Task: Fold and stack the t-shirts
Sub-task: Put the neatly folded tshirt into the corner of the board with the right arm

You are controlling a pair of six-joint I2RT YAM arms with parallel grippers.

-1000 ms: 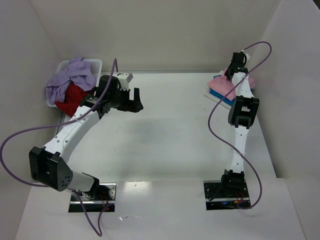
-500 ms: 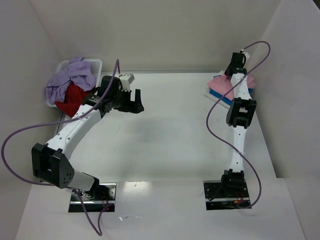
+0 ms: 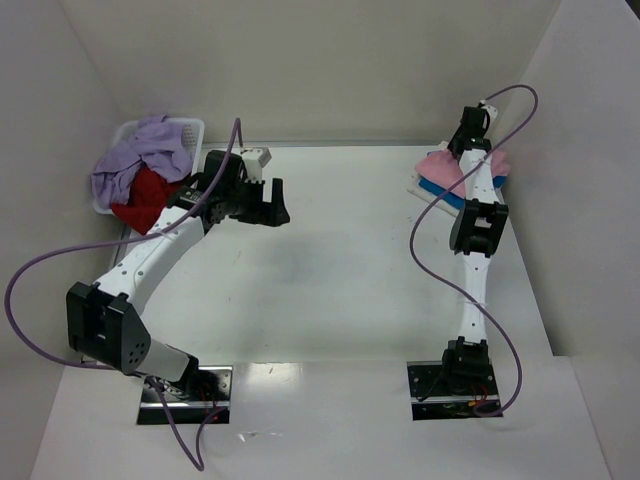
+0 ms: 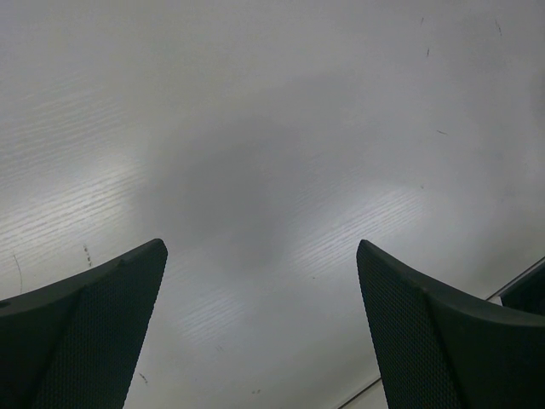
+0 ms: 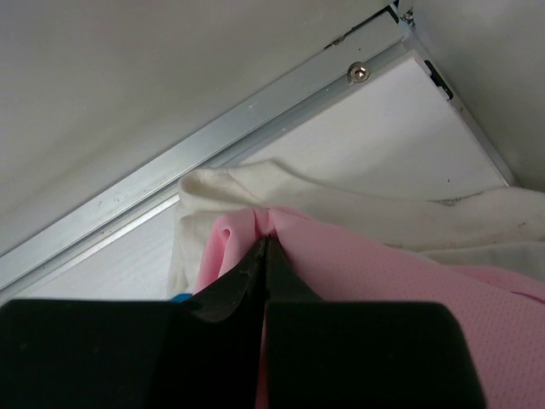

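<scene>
- Right tool [image 5: 262,249]: jaws together, pinching a ridge of the pink t-shirt [image 5: 375,264], which lies on the blue t-shirt [image 3: 445,193] at the worktop's [image 3: 330,270] far right corner.
- Left tool [image 4: 260,281]: jaws wide apart, empty, over bare worktop beside the basket [image 3: 192,127].
- Red t-shirt [image 3: 143,197] and lavender t-shirt [image 3: 135,160]: unfolded in the basket.
- Judgement: the pink shirt is being stacked. The next move calls for a release, then fetching a shirt from the basket.
</scene>
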